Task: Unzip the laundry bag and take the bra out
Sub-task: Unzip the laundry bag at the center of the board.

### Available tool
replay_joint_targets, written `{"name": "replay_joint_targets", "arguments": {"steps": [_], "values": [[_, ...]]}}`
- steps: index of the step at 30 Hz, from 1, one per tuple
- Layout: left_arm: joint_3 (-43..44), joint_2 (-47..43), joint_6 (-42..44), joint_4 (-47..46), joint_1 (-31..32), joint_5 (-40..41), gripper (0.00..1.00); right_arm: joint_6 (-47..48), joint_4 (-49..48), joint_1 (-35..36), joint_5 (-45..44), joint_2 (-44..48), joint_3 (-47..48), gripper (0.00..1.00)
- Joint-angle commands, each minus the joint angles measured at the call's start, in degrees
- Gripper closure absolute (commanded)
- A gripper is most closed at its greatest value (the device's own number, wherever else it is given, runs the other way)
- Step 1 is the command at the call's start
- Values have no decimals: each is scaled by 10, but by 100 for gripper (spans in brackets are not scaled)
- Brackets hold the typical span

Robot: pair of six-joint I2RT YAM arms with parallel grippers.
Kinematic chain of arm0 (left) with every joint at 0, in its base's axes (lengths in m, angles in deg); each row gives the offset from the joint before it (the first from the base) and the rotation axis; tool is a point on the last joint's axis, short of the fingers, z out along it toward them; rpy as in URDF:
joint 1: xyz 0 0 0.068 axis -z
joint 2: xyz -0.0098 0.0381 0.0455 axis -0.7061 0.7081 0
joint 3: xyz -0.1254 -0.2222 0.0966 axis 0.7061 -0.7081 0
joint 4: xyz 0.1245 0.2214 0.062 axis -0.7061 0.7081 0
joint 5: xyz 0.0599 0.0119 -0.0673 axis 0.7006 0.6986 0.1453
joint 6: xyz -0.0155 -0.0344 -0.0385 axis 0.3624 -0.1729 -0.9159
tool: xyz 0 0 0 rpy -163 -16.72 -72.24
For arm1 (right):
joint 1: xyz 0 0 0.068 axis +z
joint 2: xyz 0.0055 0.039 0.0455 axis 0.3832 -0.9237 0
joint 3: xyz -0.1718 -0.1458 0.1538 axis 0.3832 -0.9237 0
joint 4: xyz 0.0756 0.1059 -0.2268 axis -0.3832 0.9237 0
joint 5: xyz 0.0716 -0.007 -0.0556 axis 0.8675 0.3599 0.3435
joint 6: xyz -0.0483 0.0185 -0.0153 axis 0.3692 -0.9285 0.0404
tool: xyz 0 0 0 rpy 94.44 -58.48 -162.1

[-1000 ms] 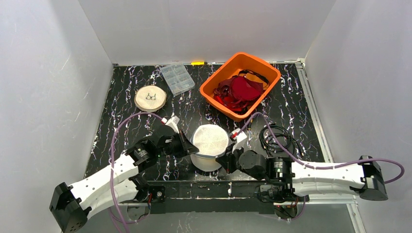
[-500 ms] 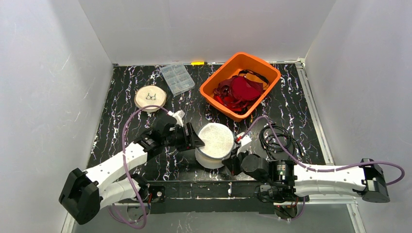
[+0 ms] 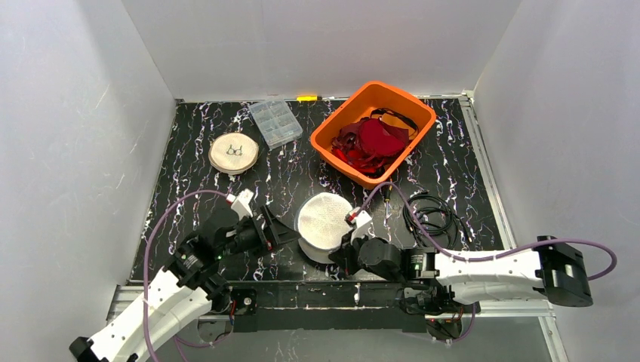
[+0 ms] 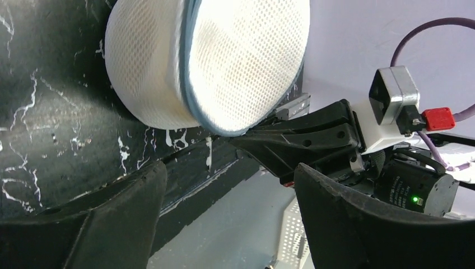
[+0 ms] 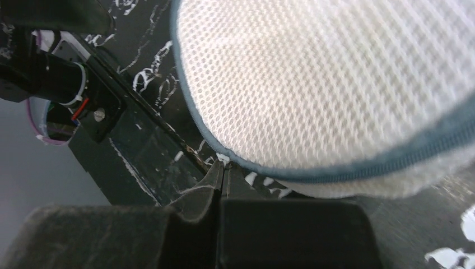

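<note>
Holding my left end effector [image 3: 281,232] wide open, I gripped nothing with it. It hung just left of the bag [image 3: 326,220], apart from it, and in that wrist's view its 2 fingers [image 4: 84,224] stood far apart below the bag's mesh side. My right end effector [image 3: 341,251] was fully shut, its 2 fingers pressed flat together. Their tips sat at the bag's near lower edge, right by the blue zipper band [image 5: 336,171]. I could not tell whether they pinched the zipper pull or only touched the mesh. The bag rested at the near middle of the counter [image 3: 468,143], upright on its base. Its mesh hid whatever lay inside. An orange bin [image 3: 340,164] of red garments stood well behind it to the right, and a black cable [image 3: 430,213] lay coiled near its right side.
</note>
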Motion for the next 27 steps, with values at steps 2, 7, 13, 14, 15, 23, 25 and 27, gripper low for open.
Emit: {"name": "replay_joint_targets", "arguments": {"steps": [2, 7, 13, 14, 15, 23, 25, 27], "values": [[-33, -53, -77, 64, 20, 33, 18, 23, -92, 2, 30, -61, 58, 99], [-24, -20, -80, 47, 51, 57, 20, 36, -131, 2, 42, -119, 87, 99], [-20, 46, -79, -23, 75, 91, 28, 37, -149, 3, 55, -155, 103, 99], [-20, 58, -76, -33, 75, 95, 29, 38, -149, 2, 55, -157, 104, 99], [-19, 75, -75, -40, 75, 99, 32, 38, -148, 3, 55, -157, 103, 99], [-16, 155, -65, -79, 75, 133, 62, 38, -122, 3, 53, -138, 109, 99], [-11, 162, -63, -75, 75, 142, 69, 37, -114, 3, 52, -128, 108, 99], [-3, 165, -61, -59, 75, 169, 77, 33, -103, 3, 49, -117, 105, 99]]}}
